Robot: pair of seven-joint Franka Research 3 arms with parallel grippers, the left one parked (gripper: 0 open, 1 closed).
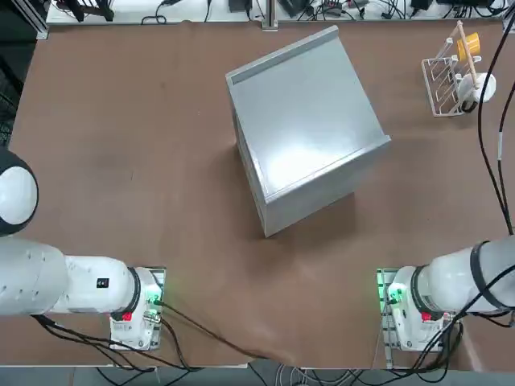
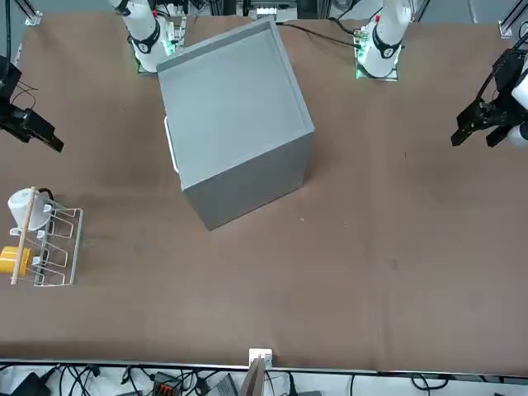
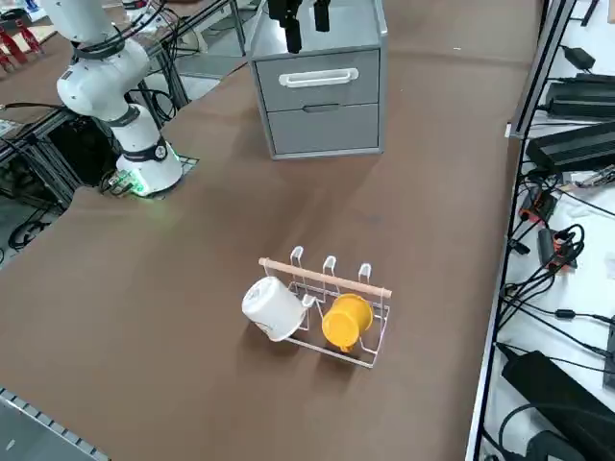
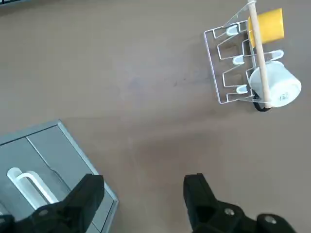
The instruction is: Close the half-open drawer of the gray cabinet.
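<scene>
Large gray cabinet (image 1: 310, 129) standing near the middle of a brown table (image 1: 121, 161), turned at an angle, its two-drawer face toward the robot's right. Upper drawer (image 3: 317, 79) with a white bar handle (image 3: 314, 77), its gray front flush with the cabinet face in the right side view, not visibly pulled out; lower drawer front (image 3: 325, 128) also flush. Right gripper (image 4: 143, 196) held in the air above the table just off the cabinet's drawer face, touching nothing, two black fingers (image 4: 85, 194) spread apart and holding nothing between them. Same gripper (image 3: 300, 19) seen dark against the cabinet top in the right side view. White wire rack (image 3: 332, 307) well apart from the cabinet toward the robot's right, carrying a wooden rod (image 3: 325, 278), with a white cup (image 3: 272, 308) and a yellow cup (image 3: 347, 321) lying side by side in it.
</scene>
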